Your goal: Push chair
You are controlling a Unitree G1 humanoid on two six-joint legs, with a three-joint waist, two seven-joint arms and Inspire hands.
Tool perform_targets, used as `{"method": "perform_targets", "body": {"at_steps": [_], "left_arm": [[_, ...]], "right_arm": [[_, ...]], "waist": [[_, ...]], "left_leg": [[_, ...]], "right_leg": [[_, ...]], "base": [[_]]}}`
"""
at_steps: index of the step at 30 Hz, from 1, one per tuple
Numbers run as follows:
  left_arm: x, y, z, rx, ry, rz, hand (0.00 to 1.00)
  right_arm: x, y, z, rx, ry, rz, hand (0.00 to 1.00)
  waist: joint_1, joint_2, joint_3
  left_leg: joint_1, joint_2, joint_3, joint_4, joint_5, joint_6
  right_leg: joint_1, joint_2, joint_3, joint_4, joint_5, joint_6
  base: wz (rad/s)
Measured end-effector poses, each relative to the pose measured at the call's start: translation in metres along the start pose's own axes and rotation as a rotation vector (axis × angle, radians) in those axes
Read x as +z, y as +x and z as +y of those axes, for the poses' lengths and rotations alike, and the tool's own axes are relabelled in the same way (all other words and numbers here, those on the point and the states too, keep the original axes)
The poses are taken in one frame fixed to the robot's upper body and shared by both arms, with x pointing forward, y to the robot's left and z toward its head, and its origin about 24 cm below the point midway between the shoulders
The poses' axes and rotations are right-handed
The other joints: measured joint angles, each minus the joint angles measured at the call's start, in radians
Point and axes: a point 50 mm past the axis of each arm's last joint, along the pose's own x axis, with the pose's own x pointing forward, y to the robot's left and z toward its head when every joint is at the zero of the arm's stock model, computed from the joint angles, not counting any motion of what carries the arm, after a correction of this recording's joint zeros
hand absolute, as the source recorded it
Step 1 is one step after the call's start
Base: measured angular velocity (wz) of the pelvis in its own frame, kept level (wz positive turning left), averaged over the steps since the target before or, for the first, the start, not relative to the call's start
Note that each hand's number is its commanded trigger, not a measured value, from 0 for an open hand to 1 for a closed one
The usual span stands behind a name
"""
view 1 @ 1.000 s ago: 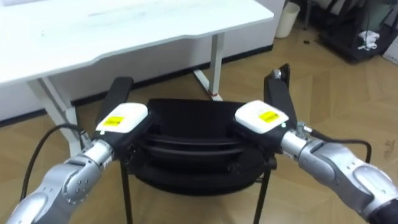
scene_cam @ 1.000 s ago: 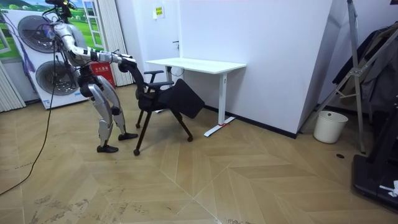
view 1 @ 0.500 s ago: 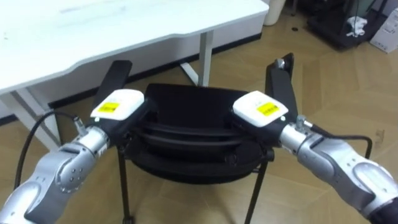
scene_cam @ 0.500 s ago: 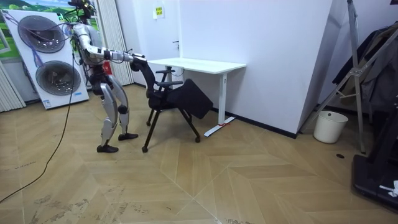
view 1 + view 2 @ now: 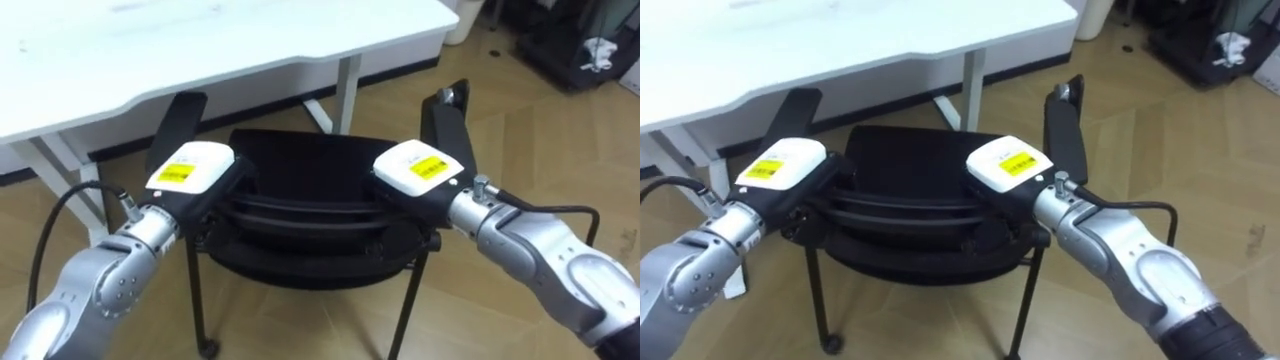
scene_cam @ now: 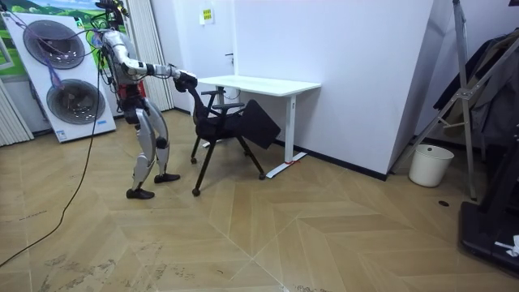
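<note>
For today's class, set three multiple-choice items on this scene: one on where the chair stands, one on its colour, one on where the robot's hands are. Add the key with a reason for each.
1. Where does the chair stand?
A. Upright, just before the white desk.
B. On top of the desk.
C. Lying on its side on the floor.

2. What colour is the chair?
A. White.
B. Red.
C. Black.

3. Where are the left hand and the right hand?
A. Both hanging at the robot's sides.
B. Both on the top of the chair's back.
C. One flat on the desk.

Key: 1 A, the desk's edge lies right beyond the chair; 2 C, its seat and back are black; 3 B, each hand rests at one end of the backrest's top.
</note>
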Motion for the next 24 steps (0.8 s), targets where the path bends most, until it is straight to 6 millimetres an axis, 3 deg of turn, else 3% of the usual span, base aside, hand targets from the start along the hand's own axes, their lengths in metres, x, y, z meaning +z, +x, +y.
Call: {"method": "perform_targets", "body": {"at_steps": [5, 12, 20, 24], "left_arm": [[-0.002, -0.001, 0.000, -0.002, 0.004, 0.004, 1.00], [-0.002, -0.001, 0.000, -0.002, 0.006, 0.005, 1.00], [-0.004, -0.002, 0.002, 0.017, 0.010, 0.014, 1.00], [-0.006, -0.003, 0.005, 0.035, 0.016, 0.020, 1.00]], "right_arm": [[0.003, 0.000, -0.002, 0.016, -0.011, -0.001, 1.00], [0.002, 0.003, -0.003, 0.017, -0.008, 0.001, 1.00], [0.002, 0.010, -0.009, 0.001, -0.019, -0.004, 1.00], [0.003, 0.011, -0.010, -0.001, -0.018, -0.006, 1.00]], "waist": [[0.014, -0.009, -0.0005], [0.087, -0.021, 0.0059], [0.116, -0.011, 0.0166], [0.115, -0.015, 0.0172]], "left_leg": [[-0.001, -0.021, -0.053, 0.014, 0.004, -0.005], [0.005, -0.033, -0.081, 0.015, 0.004, -0.005], [-0.010, -0.048, -0.107, 0.017, 0.003, -0.003], [-0.017, -0.060, -0.122, 0.017, 0.001, 0.004]], "right_leg": [[0.015, 0.002, -0.025, 0.010, 0.000, 0.000], [0.035, 0.005, -0.025, -0.021, 0.000, 0.000], [0.048, 0.014, -0.026, -0.041, -0.001, 0.000], [0.048, 0.015, -0.024, -0.038, 0.000, 0.000]], "base": [[0.41], [0.13], [0.14], [0.17]]}}
